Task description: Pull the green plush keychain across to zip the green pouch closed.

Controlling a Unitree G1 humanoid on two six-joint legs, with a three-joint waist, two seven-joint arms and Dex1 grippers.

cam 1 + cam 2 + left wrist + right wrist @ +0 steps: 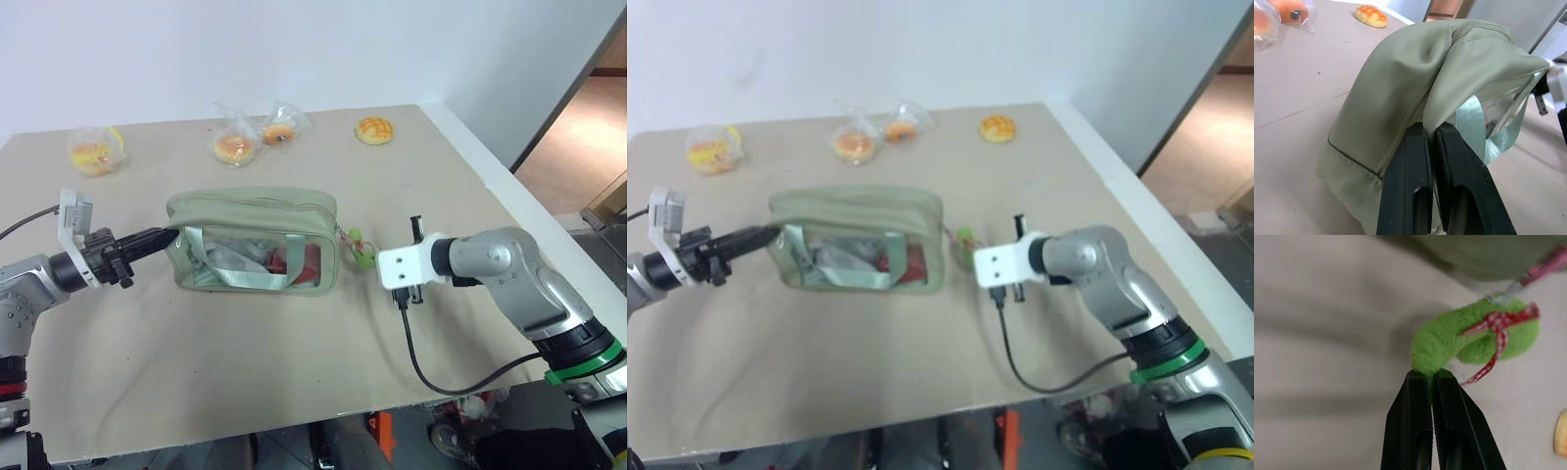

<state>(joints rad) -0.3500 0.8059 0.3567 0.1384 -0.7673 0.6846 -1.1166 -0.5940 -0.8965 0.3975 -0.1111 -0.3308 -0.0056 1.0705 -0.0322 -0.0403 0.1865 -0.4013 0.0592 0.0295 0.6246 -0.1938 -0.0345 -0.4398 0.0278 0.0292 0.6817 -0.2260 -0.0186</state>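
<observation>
Lying beyond green pouch: wrapped buns, bare bun.

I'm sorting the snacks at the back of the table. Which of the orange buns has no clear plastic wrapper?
The golden crosshatched bun nearest the table's right edge is bare. The other three, the two wrapped buns in the middle and the yellowish wrapped one at far left, sit in crinkled clear bags.

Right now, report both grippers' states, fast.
Left gripper: shut on the end of the green pouch.
Right gripper: shut on the green plush keychain.
</observation>
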